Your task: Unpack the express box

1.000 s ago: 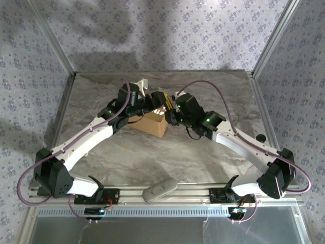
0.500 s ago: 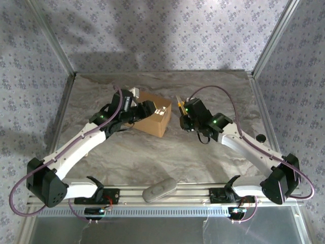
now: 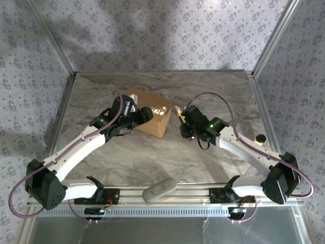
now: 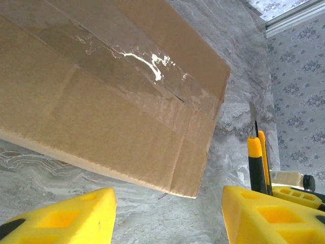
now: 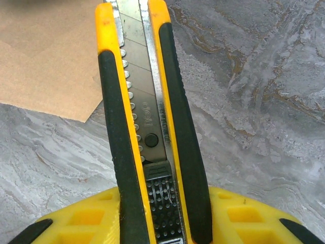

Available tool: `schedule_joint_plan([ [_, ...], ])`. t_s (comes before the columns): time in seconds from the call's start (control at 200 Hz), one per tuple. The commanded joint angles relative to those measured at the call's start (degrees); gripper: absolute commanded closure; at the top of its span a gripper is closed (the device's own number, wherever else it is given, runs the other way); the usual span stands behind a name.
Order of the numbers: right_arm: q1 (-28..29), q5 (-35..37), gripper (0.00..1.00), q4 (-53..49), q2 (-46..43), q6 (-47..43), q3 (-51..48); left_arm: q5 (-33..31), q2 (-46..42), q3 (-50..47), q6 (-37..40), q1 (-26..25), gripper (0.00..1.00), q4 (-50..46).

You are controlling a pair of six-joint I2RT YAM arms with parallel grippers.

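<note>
1. Grey oblong object [image 3: 159,189]: lies askew on the metal rail [image 3: 193,194] at the worktop's near edge, between the two arm bases.
2. Worktop [image 3: 152,157]: grey marbled surface.
3. Small black knob [image 3: 260,138]: close to the right edge, beside the right arm.
4. Left gripper [image 4: 167,213]: released. The yellow fingertips [image 4: 66,218] stand wide apart with bare worktop between them. In the top view it [image 3: 143,115] sits at the carton's near-left side. Contact with the cardboard cannot be told.
5. Right gripper [image 5: 152,213]: clenched on the utility knife [image 5: 147,101], a yellow and black handle with its segmented blade extended. In the top view the gripper [image 3: 185,122] is just right of the carton, and the knife [image 3: 179,114] points toward the far edge, apart from the cardboard.
6. Express box [image 3: 157,107]: plain brown corrugated carton, on the far half of the worktop, slightly left of centre and turned askew to the edges. The top flaps are closed. Glossy clear tape [image 4: 137,56] runs along the seam and over the end.
7. Patterned walls [image 3: 167,30]: rise behind the far edge and at both sides.
</note>
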Motion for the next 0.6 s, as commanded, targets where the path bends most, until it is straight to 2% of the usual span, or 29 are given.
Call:
schedule_joint_plan([
  [0.0, 0.81, 1.68, 1.0, 0.26, 1.18, 0.37, 2.04, 0.57, 0.56, 0.38, -0.17, 0.24, 0.43, 1.72],
  [0.595, 3.58, 3.89, 1.0, -0.54, 4.75, -0.52, 5.15, 0.79, 1.77, 0.21, -0.58, 0.21, 0.43, 3.22],
])
